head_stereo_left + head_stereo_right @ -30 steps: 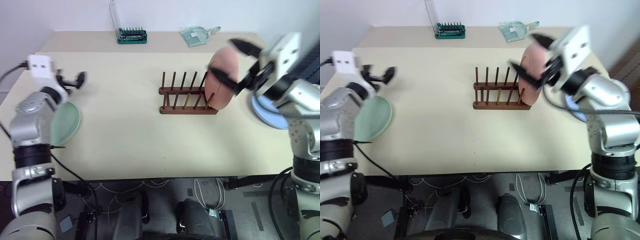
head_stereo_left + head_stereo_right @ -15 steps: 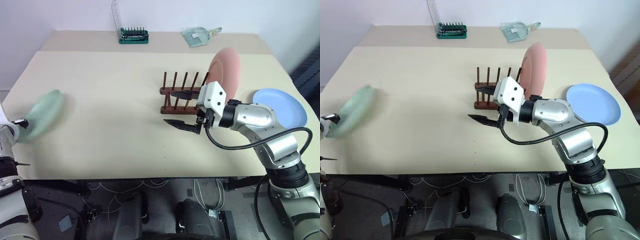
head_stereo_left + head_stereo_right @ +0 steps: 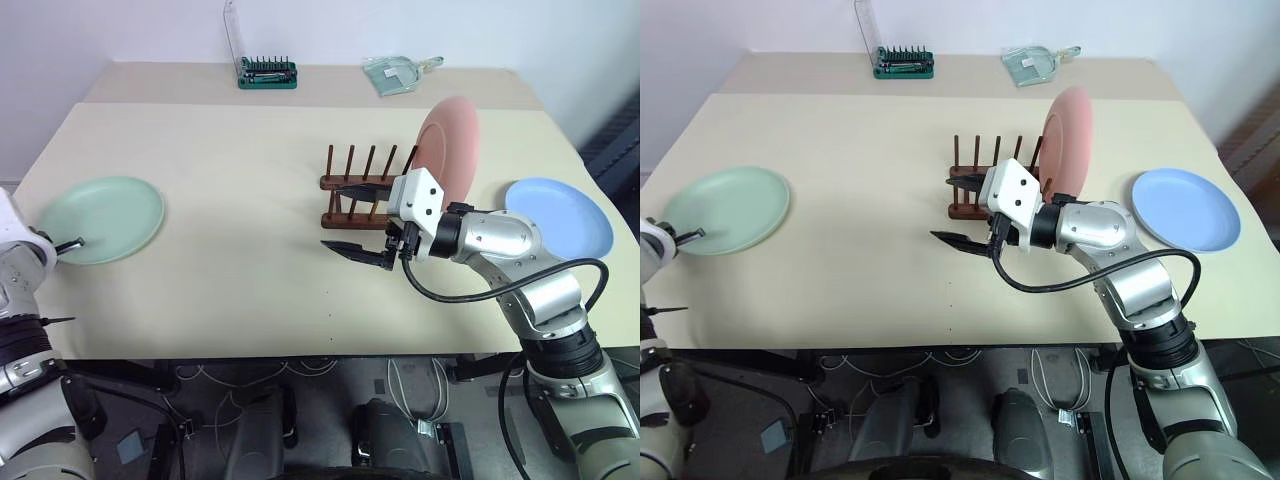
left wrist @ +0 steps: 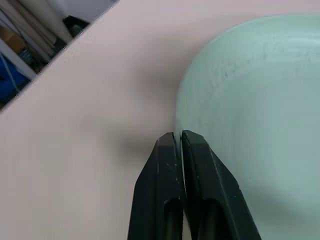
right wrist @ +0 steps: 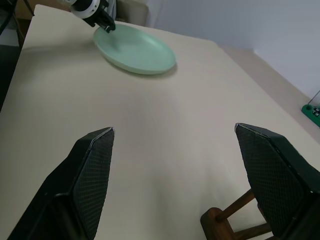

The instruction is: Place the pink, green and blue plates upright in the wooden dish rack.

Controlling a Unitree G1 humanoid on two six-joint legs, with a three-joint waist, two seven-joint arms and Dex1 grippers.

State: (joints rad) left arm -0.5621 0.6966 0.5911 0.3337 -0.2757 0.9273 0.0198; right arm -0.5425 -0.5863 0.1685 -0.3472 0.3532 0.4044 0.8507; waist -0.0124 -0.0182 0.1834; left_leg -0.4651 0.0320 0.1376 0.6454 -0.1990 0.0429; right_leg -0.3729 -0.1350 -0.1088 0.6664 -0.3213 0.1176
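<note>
Beige desk (image 3: 250, 200), wooden dish rack (image 3: 372, 190) as landmark. Pink plate (image 3: 448, 158) now upright in rack's right end slot; right pincer (image 3: 352, 215) let go, fingers wide, empty, just in front of rack. Green plate (image 3: 103, 205) flat, far left of rack; left pincer (image 4: 179, 142) just clamped on its rim. Blue plate (image 3: 560, 215) flat, right of rack. One racked, two remaining.

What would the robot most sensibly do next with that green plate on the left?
Probably lift it and carry it toward the rack. The left tool is shut on the near rim of the green plate, which lies flat on the table. The pink plate already stands upright in the wooden dish rack, other slots are free, and the right tool hangs open, empty.
</note>
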